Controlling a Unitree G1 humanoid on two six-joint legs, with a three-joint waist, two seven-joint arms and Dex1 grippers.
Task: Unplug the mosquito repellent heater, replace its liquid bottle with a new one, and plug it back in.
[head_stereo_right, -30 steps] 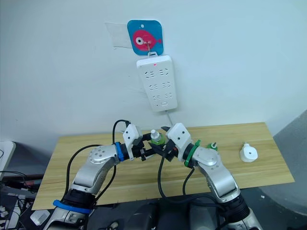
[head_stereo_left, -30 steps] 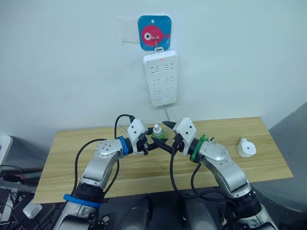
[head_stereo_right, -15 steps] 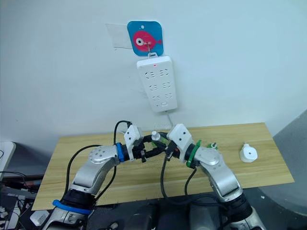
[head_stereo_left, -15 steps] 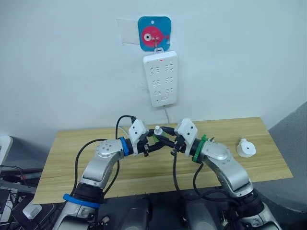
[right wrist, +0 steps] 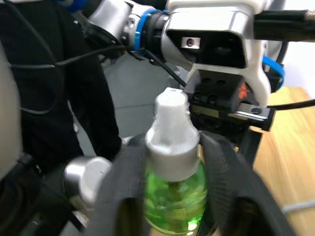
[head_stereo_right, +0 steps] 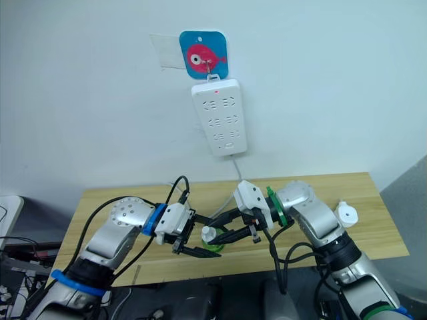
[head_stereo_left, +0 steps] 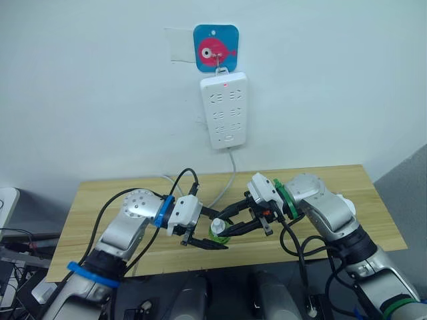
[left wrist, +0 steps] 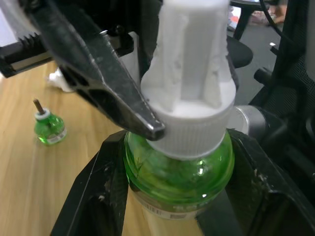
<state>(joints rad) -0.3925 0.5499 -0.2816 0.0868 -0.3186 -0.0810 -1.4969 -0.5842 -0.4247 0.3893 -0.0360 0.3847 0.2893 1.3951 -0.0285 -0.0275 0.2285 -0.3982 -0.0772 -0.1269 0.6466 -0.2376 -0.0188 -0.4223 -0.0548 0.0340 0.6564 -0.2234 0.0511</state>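
Note:
A green liquid bottle [head_stereo_left: 217, 231] with a white cap [left wrist: 189, 73] hangs over the front edge of the wooden table [head_stereo_left: 100, 200]. My left gripper [head_stereo_left: 213, 240] is shut on its green body [left wrist: 177, 162]. From the other side my right gripper [head_stereo_left: 224, 225] is opening at the cap's collar, one fingertip [left wrist: 147, 125] touching it. The mosquito repellent heater [head_stereo_right: 346, 213] lies unplugged on the table at the far right, partly behind my right arm. A second small green bottle [left wrist: 49, 129] with a brown wick stands on the table.
The long white power strip [head_stereo_left: 225, 110] hangs on the wall from a fish-picture hook [head_stereo_left: 216, 48], its red light on. Its cable [head_stereo_left: 227, 177] drops to the table behind my grippers.
Both arms have risen slightly, carrying the capped bottle from above the table's middle to its front edge. The head camera shifted slightly.

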